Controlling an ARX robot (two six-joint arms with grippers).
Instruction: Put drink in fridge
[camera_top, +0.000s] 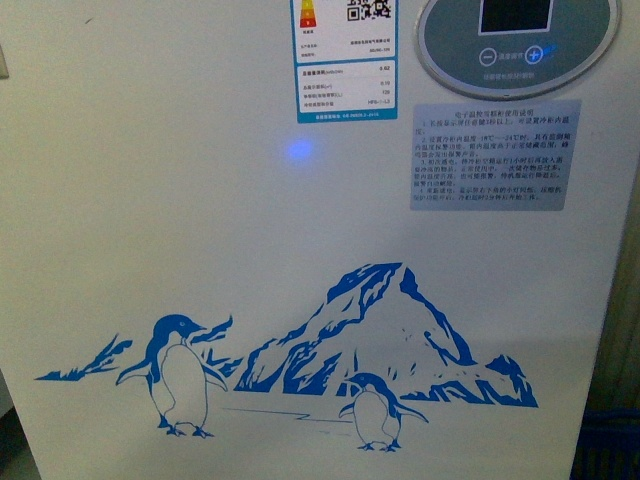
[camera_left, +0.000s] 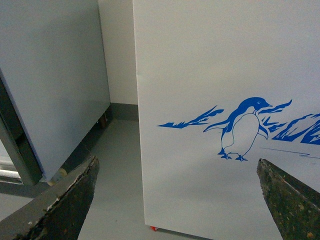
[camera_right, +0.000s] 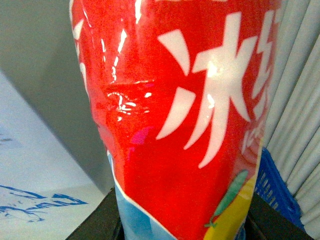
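Note:
The fridge (camera_top: 250, 230) fills the front view: a white front wall with a blue penguin-and-mountain graphic, paper labels and an oval control panel at the top. Neither arm shows there. In the left wrist view my left gripper (camera_left: 177, 200) is open, its dark fingertips (camera_left: 75, 200) wide apart in front of the fridge (camera_left: 210, 60) near its corner, with a red wheel (camera_left: 154, 228) below. In the right wrist view the drink (camera_right: 175, 110) fills the picture, its red label with white characters close up. My right gripper (camera_right: 182, 222) is shut on the drink.
A tall grey-white cabinet (camera_left: 50, 85) stands beside the fridge, with a narrow strip of grey floor (camera_left: 115, 170) between them. A blue crate (camera_right: 277, 185) and pale ribbed curtain (camera_right: 300, 100) lie behind the drink. Blue crate edge (camera_top: 610, 440) shows beside the fridge.

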